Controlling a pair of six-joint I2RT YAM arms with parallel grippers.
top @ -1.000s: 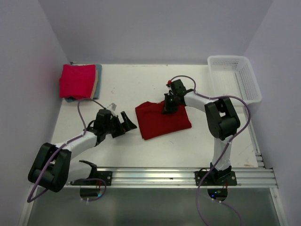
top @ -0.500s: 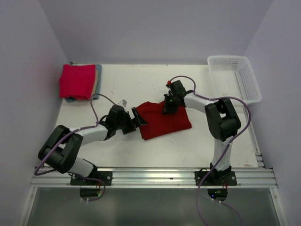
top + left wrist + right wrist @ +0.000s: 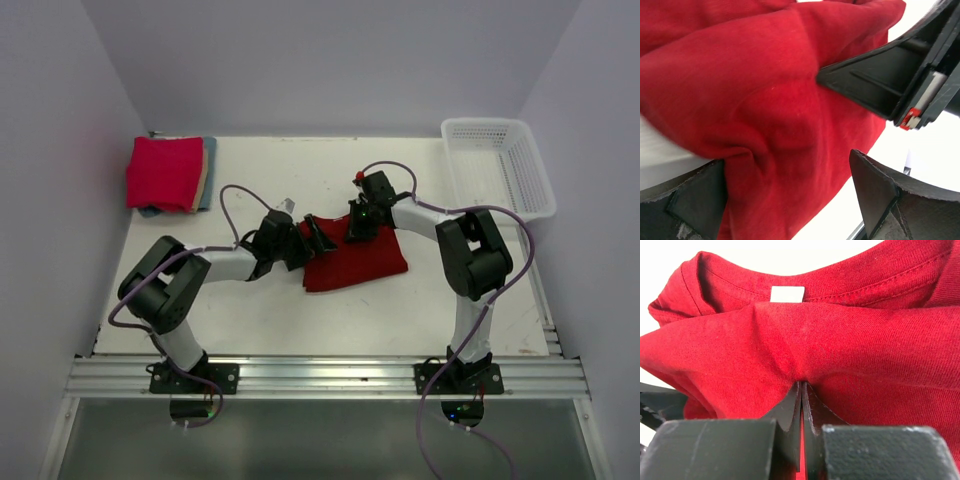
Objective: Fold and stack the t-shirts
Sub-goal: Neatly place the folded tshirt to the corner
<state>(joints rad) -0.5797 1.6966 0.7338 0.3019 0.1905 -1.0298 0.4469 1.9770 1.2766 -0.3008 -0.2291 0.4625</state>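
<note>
- A dark crimson t-shirt lies folded into a rough rectangle at the middle of the white table.
- The right tool is closed tight on a pinch of cloth at the shirt's far edge. The collar and its white label show just beyond the fingertips.
- The left tool is spread wide, with its fingers straddling the shirt's left edge. Cloth bunches between them but is not yet gripped.
- The step appears to be taking a second hold, so both arms can carry the shirt to the stack in the far left corner. There a pinkish-red shirt lies over a blue-grey one.
- To do this well, the left tool should close over every layer at the edge, not only the top one. Both sides should then lift level so the fold stays shut.
</note>
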